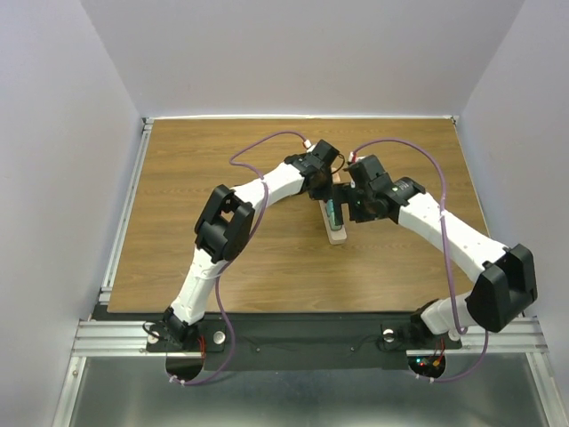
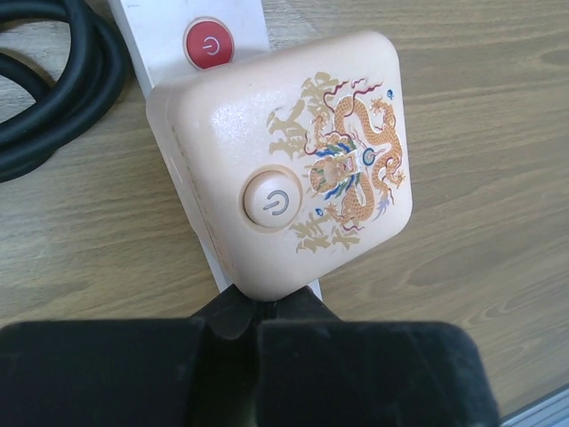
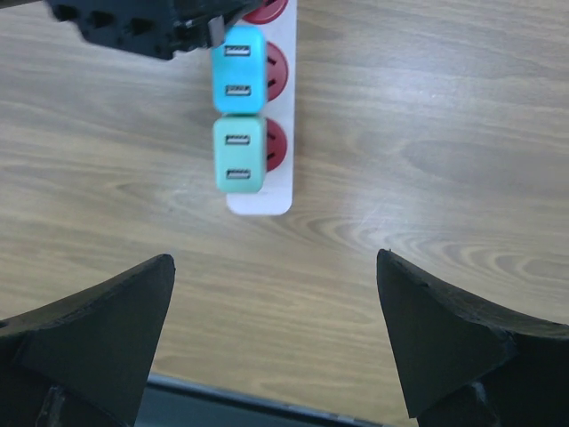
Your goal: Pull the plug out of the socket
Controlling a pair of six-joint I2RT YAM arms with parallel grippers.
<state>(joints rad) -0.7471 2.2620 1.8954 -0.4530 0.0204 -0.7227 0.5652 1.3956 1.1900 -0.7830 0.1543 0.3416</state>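
Wood-grain tabletop (image 1: 222, 258) holds the socket (image 3: 260, 203) mid-frame in the overhead view, its green plug (image 3: 238, 156), blue plug (image 3: 238, 82) and beige plug (image 2: 293, 169) all seated, so the pull is wholly left to do: left gripper (image 2: 258, 325) clenched beside the beige plug, right gripper (image 3: 274, 262) spread wide, grasping nothing.

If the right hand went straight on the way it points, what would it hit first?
Likely the mint-green two-port USB plug at the near end of the long pale power strip, straight ahead of the open right hand; depth is unclear.
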